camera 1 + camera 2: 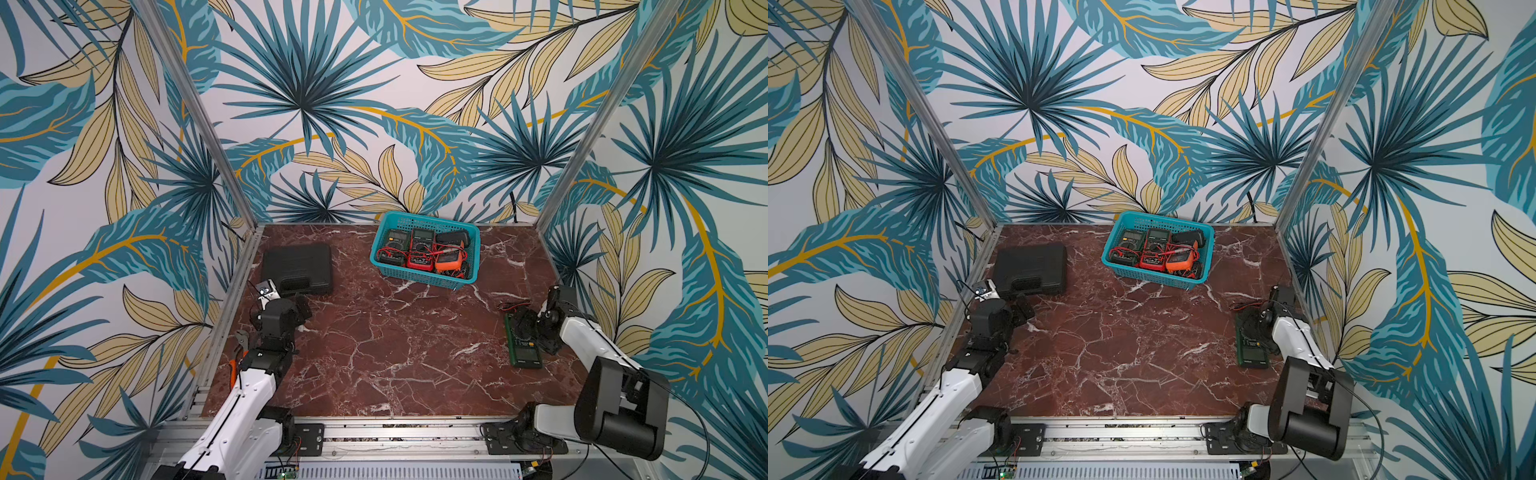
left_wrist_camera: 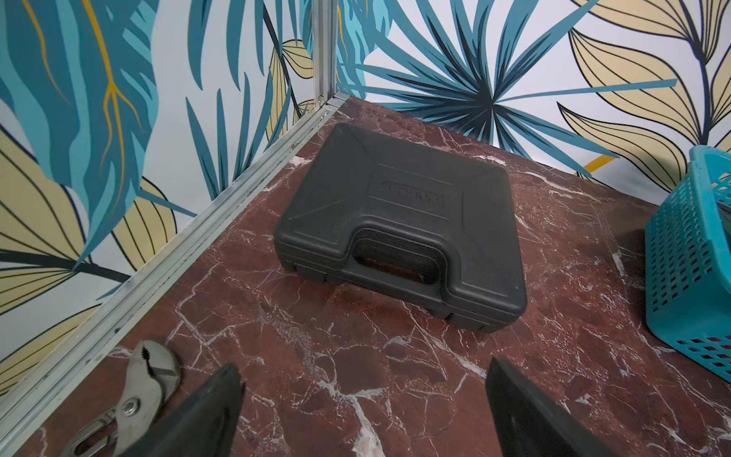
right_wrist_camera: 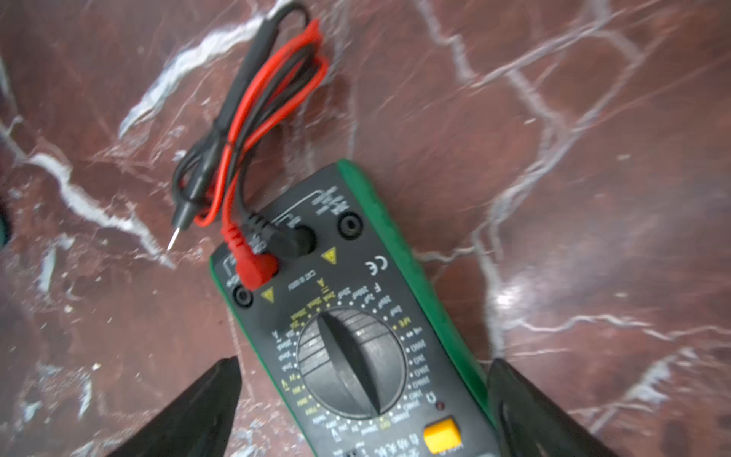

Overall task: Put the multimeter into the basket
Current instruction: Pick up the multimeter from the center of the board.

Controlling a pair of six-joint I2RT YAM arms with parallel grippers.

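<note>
A green-edged black multimeter [image 1: 524, 349] [image 1: 1252, 351] lies flat on the marble table at the right, with its red and black leads [image 3: 257, 110] coiled on the table beyond it. My right gripper [image 1: 527, 326] [image 3: 362, 364] is open and low over the multimeter [image 3: 356, 316]. One finger stands on each side of the dial end, and neither is closed on the body. The teal mesh basket [image 1: 424, 277] [image 1: 1154, 277] stands at the back centre with several multimeters inside. My left gripper [image 1: 305, 307] [image 2: 364, 368] is open over bare table at the left.
A flat black hard case [image 1: 297, 268] [image 2: 399, 221] lies at the back left, just beyond my left gripper. Pliers [image 2: 146, 380] rest by the left aluminium rail. The basket's [image 2: 688, 257] side wall shows in the left wrist view. Patterned walls close in three sides.
</note>
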